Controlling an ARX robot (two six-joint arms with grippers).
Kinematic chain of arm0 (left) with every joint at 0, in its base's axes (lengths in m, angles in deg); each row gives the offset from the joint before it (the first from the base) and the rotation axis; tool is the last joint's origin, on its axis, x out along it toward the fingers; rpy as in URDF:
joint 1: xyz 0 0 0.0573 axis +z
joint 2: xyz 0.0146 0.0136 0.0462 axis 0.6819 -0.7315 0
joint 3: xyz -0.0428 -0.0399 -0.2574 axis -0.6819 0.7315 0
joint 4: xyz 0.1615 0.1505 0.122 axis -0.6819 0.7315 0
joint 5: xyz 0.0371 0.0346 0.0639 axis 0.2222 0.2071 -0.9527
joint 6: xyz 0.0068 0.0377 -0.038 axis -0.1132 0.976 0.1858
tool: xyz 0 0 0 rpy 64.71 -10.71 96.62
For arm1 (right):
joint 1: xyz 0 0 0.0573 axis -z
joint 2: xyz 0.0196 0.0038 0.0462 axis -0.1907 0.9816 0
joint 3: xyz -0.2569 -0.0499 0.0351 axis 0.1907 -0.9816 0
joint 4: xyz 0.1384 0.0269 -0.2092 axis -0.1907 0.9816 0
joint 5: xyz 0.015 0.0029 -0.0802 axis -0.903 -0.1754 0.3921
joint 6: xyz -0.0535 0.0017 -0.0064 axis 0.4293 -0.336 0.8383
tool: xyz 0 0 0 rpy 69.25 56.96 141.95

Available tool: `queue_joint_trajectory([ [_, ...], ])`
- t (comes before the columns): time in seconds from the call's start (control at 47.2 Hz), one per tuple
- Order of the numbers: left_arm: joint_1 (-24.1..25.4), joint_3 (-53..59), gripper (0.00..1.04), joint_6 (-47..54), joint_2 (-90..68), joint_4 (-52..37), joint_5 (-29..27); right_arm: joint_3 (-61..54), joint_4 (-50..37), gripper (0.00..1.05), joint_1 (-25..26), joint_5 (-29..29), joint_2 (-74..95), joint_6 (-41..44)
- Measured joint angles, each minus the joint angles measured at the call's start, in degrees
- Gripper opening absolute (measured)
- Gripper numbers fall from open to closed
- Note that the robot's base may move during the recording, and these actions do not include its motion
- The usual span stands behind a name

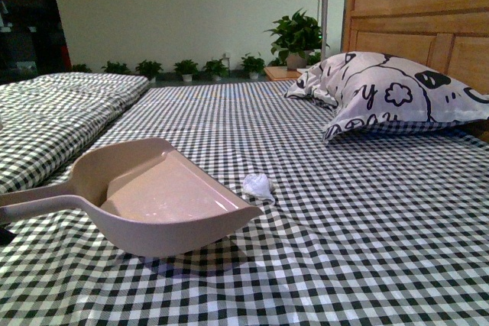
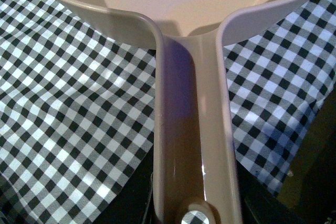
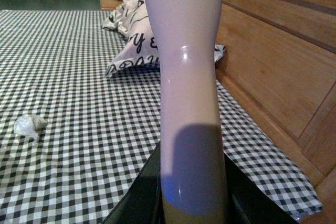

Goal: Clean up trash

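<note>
Trash wad (image 1: 258,185) sits on the bed (image 1: 367,250), just off the dustpan (image 1: 168,188) lip. It looks light, soft and prone to skidding, so sweep it rather than pinch. Left gripper (image 2: 194,208) clamps the dustpan's handle; right gripper (image 3: 191,203) clamps a pale handle (image 3: 186,93).

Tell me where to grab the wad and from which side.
Pinch the wad across its crumpled middle, straight down from above: it lies low on the sheet, the dustpan lip close beside it. Neither gripper is free: the left gripper holds the dustpan, the right gripper a pale handle.
</note>
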Motion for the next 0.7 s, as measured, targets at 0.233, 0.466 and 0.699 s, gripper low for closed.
queue_joint_trajectory([
  [0.233, -0.04, -6.16, 0.27, 0.61, -5.68, 2.93, -0.04, 0.00, 0.00, 0.20, 0.00, 0.00, 0.00, 0.00],
  [0.466, -1.33, -8.57, 0.27, 1.70, -9.44, 2.14, -1.84, 0.00, 0.00, 0.20, 0.00, 0.00, 0.00, 0.00],
  [0.699, -2.80, -8.92, 0.27, 2.14, -10.78, -0.46, -3.45, 0.00, 0.00, 0.20, 0.00, 0.00, 0.00, 0.00],
])
